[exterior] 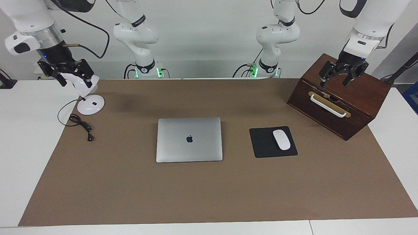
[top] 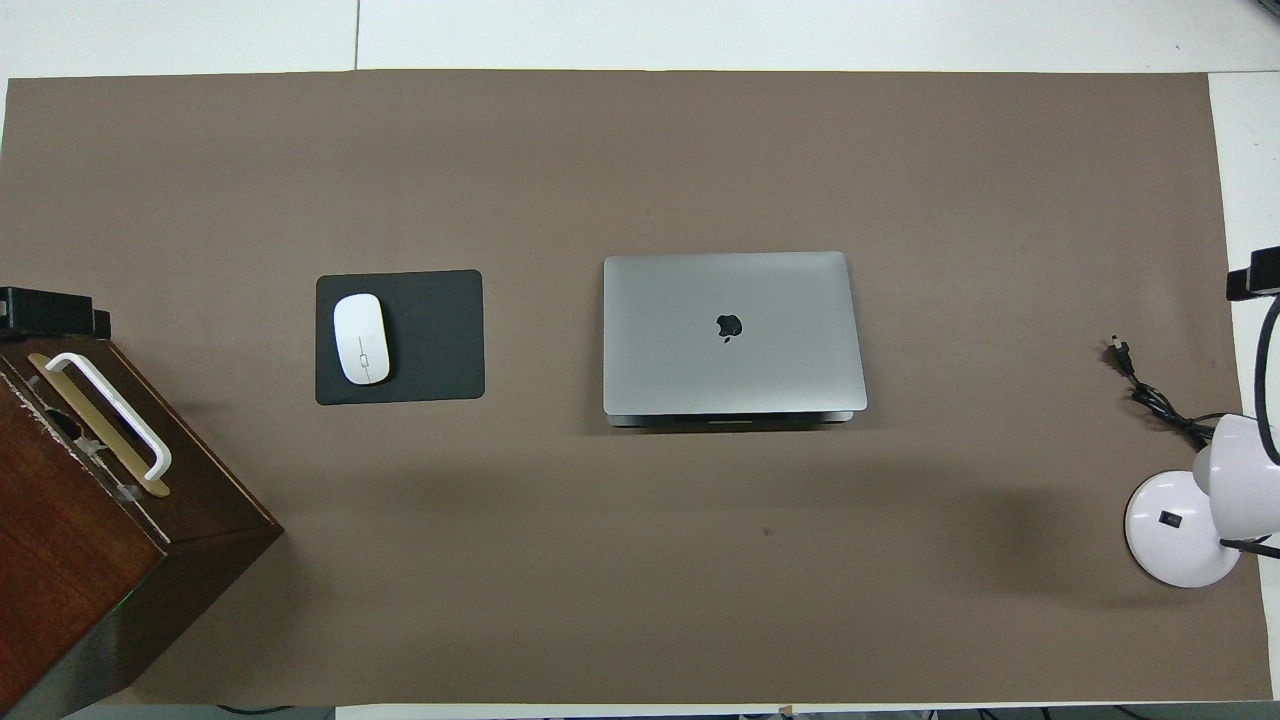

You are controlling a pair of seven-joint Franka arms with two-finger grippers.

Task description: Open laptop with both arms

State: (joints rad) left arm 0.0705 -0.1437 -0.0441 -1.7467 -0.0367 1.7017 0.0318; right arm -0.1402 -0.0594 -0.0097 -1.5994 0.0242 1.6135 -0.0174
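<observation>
The laptop (exterior: 189, 139) lies shut and flat at the middle of the brown mat (exterior: 209, 195), with the mouse pad (exterior: 273, 142) and its white mouse (exterior: 281, 139) beside it toward the left arm's end of the table.

By its look it is a thin, rigid metal slab — smooth and probably slippery, with little for a finger to catch. The lid will likely pivot on a stiff hinge, so the base would tend to lift with it unless one arm presses the base down while the other raises the lid. The overhead view shows a thin dark seam along the edge nearer the robots; whether that is the opening lip or the hinge cannot be told. The screen inside is fragile, so a light hold at the middle of the lip seems safest.

The left gripper (exterior: 339, 78) hangs over the wooden box (exterior: 339, 98) with its fingers spread and empty. The right gripper (exterior: 67, 73) hangs over the lamp (exterior: 89, 104) at the right arm's end; its fingers are apart too. Both are well apart from the laptop.

The overhead view shows almost nothing of either gripper. The keyboard is hidden, and the box is cut off at the overhead view's edge.
</observation>
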